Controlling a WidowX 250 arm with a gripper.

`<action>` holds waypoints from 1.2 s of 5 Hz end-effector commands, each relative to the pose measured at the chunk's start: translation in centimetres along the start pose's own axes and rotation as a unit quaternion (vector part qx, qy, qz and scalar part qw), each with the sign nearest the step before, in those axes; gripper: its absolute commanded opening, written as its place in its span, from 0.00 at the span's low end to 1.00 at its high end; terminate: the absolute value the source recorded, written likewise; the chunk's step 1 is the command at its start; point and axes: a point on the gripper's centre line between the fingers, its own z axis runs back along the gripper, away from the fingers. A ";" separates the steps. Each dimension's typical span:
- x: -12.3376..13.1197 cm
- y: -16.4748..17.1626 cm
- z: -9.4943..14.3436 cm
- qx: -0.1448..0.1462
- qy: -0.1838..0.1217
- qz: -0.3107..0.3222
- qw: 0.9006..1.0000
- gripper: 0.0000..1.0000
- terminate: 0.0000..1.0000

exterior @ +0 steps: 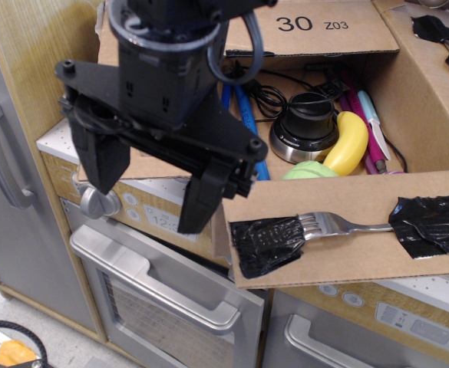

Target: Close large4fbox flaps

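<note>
The large brown cardboard box (pixel 408 100) stands open on a toy kitchen counter. Its far flap (pixel 316 27), printed "30 Z03", lies folded outward at the top. Its near flap (pixel 362 230) hangs out toward me, with a metal fork (pixel 339 224) stuck on by two patches of black tape. The right flap (pixel 439 38) also carries black tape. My black gripper (pixel 151 192) hovers over the box's left side, its two fingers spread apart with nothing between them. The left flap is hidden behind the gripper.
Inside the box lie a yellow banana (pixel 348 143), a green round thing (pixel 310 170), a black and silver round device (pixel 307 126), blue sticks (pixel 247 123), pens (pixel 374 130) and cables. Below are toy oven doors with silver handles (pixel 155 280) and a grey fridge door (pixel 1 153).
</note>
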 end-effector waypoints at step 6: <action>-3.5 -3.8 -4.4 -0.086 -0.028 0.018 0.996 1.00 0.00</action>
